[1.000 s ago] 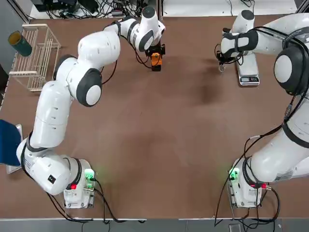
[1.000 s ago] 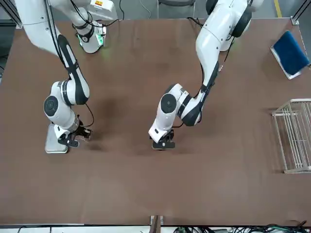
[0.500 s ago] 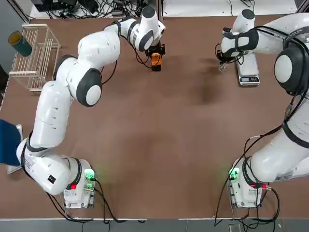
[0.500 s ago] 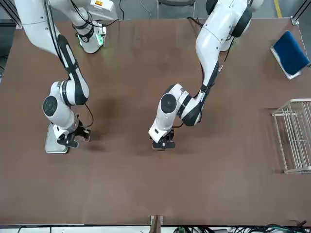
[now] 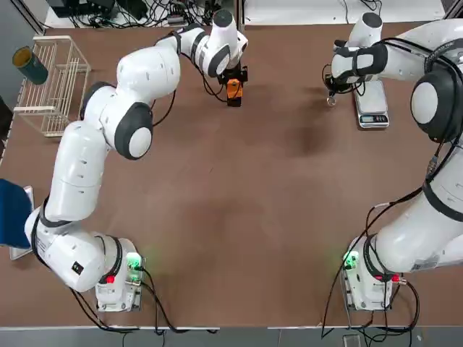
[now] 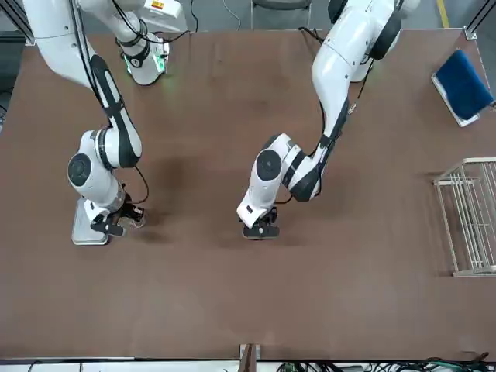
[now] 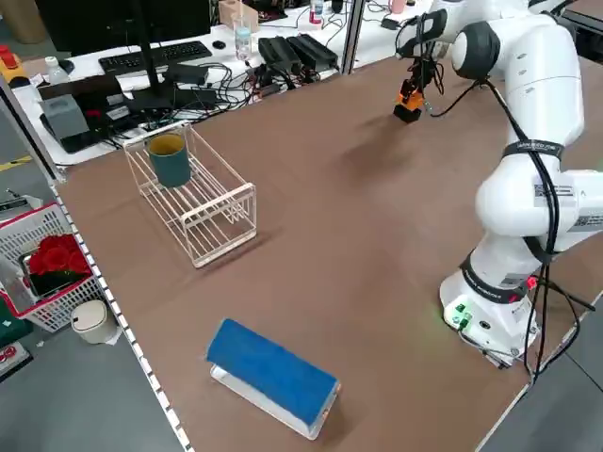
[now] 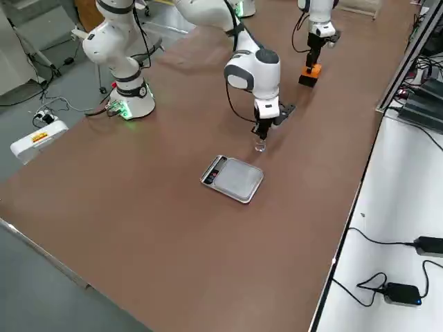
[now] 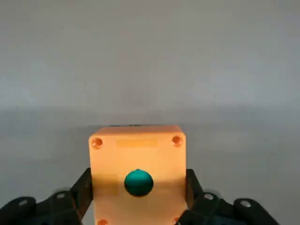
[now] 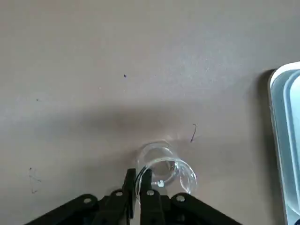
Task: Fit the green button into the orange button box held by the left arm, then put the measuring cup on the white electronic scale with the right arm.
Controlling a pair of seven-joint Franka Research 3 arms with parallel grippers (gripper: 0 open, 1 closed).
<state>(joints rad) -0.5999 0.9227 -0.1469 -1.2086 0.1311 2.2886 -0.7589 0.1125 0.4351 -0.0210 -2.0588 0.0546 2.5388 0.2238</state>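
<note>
The orange button box (image 9: 137,154) sits between the left gripper's fingers (image 9: 83,191), with the green button (image 9: 138,182) seated in its top face. In the top view the left gripper (image 5: 233,78) is shut on this box (image 5: 232,90) at the far middle of the table. The right gripper (image 10: 138,181) is shut on the rim of the clear measuring cup (image 10: 165,169). The cup (image 5: 331,100) hangs at table level just left of the white electronic scale (image 5: 372,105). I cannot tell whether the cup touches the table.
A white wire rack (image 5: 52,83) with a dark green cup (image 5: 30,65) stands at the far left. A blue-topped block (image 7: 273,375) lies at the left edge. Behind the table's far edge are cables and desks.
The right arm's wrist is in about the same place, its fingers staying on the cup's rim. The left arm and the orange box have not moved.
</note>
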